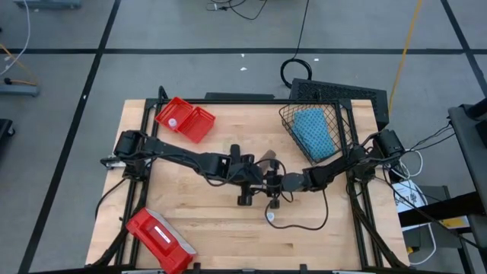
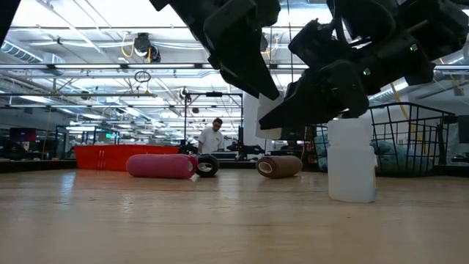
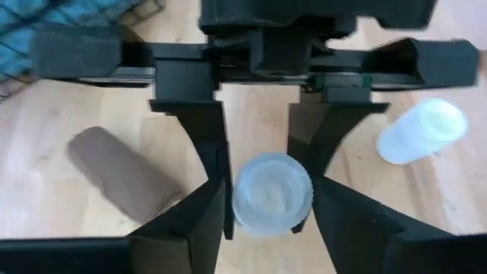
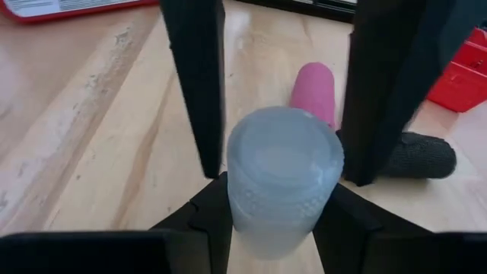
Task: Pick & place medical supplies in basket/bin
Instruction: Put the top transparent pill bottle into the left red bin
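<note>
Both grippers meet over one small translucent white plastic bottle (image 4: 283, 179) at mid-table.
The bottle stands with its long axis upright. The right gripper (image 4: 278, 217) is closed against its sides. The left gripper (image 3: 270, 217) faces it from the opposite side, straddling the same bottle, and whether it has hold cannot be told. A second white bottle (image 2: 352, 160) stands free just beside them, towards the front edge. The black wire-mesh basket (image 1: 338, 114), with the blue folded cloth pad (image 1: 312, 131) inside, lies at the far corner on the right arm's side, so the right arm seems nearer to it. The red plastic two-compartment bin (image 1: 199, 125) lies at the far corner on the left arm's side.
</note>
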